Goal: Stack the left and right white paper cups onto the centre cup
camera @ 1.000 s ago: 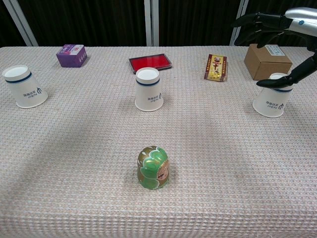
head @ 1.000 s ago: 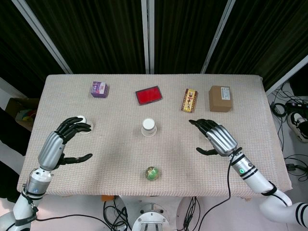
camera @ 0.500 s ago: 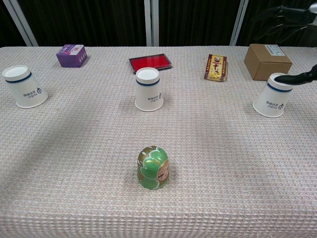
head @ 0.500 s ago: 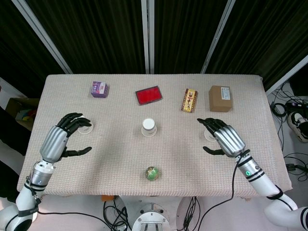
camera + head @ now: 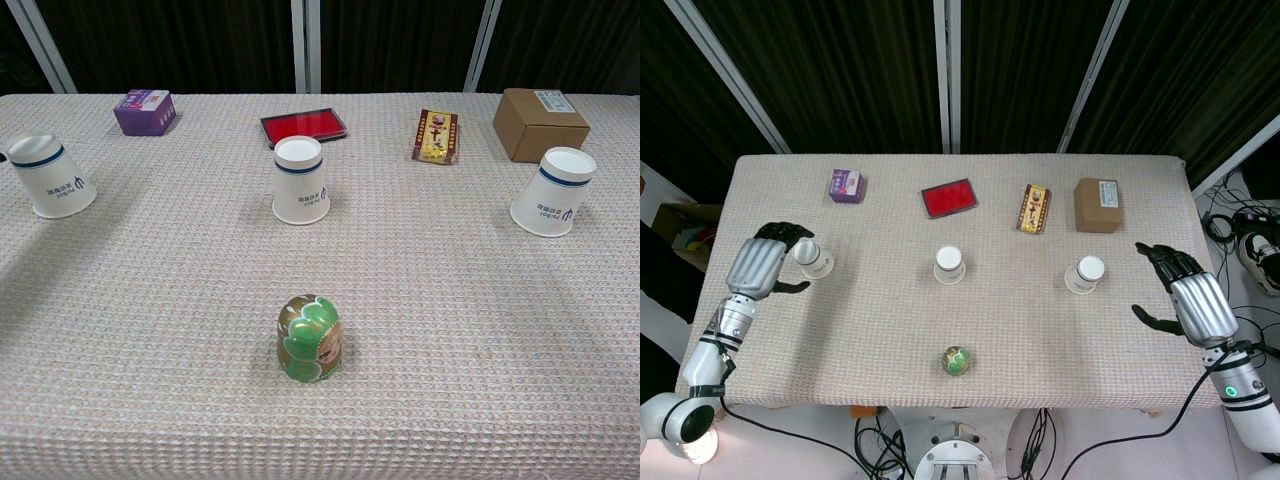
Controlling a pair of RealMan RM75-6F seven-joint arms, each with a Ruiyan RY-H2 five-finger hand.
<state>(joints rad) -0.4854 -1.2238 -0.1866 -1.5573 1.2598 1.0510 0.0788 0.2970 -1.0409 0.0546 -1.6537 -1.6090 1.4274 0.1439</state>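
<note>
Three cups point(image 5: 301, 180) unstacked, left hand point(image 5: 757, 265) fingers curled empty, right hand point(image 5: 1193, 299) fingers spread

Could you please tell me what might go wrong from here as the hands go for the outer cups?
The left hand sits close against the left cup; a light upside-down cup could tip or slide when gripped. The right hand is open, well clear of the right cup, so it has a long approach. The green figurine stands in front of the centre cup and could be knocked.
</note>
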